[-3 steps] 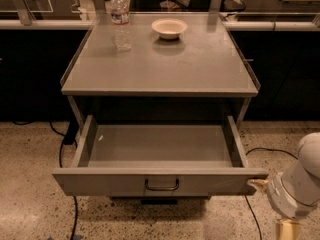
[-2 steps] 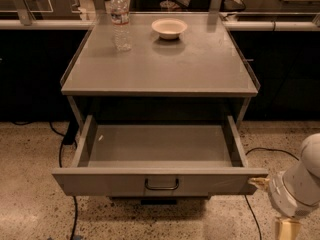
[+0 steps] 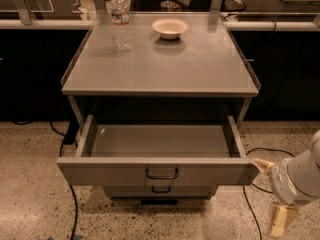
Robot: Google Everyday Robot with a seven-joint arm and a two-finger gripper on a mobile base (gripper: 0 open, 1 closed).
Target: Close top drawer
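Greys and creams
We see a grey drawer [image 3: 100,173], speckled floor [image 3: 30,206], cream bowl [image 3: 170,28], and the cream gripper [image 3: 269,194] at lower right.

Speckled terrazzo floor [image 3: 30,204], grey metal table [image 3: 160,69]

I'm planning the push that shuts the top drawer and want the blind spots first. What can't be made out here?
All in the camera view:
- Lower drawers: mostly hidden under the open top drawer.
- Arm: cut off by the right edge.
- Claw, low right by the top drawer's right front corner: contact between its upper finger and that corner cannot be told.
- Bottle: label too small to read.
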